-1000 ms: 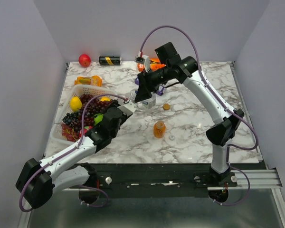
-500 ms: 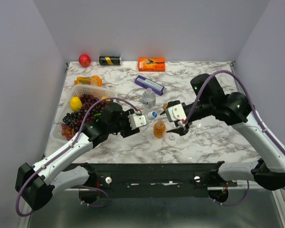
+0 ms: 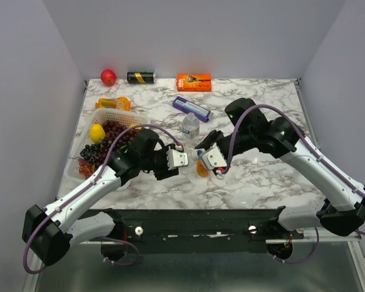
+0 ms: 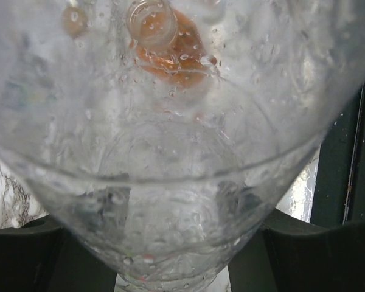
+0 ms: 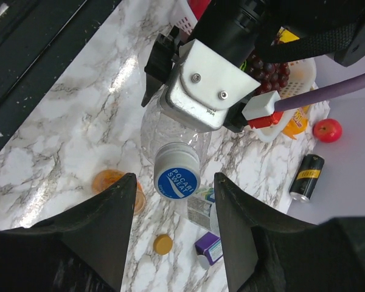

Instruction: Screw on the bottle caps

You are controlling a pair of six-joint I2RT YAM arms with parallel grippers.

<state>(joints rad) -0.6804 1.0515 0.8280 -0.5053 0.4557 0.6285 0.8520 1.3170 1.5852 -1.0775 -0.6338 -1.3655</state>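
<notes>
left hand [image 3: 187,159] is clamped round a clear bottle [image 5: 170,125] topped by a blue cap [image 5: 177,171]; right hand [image 5: 175,182] gapes wide either side of the cap, gripping nothing.

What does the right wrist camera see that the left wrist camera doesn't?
Only the right wrist view shows the blue cap on the clear bottle, the black can, the red fruit and the open right gripper. Only the left wrist view shows droplets on the clear bottle's wall, so close that it fills the picture. Both show the clear bottle, the left gripper holding it, and the orange bottle.
</notes>
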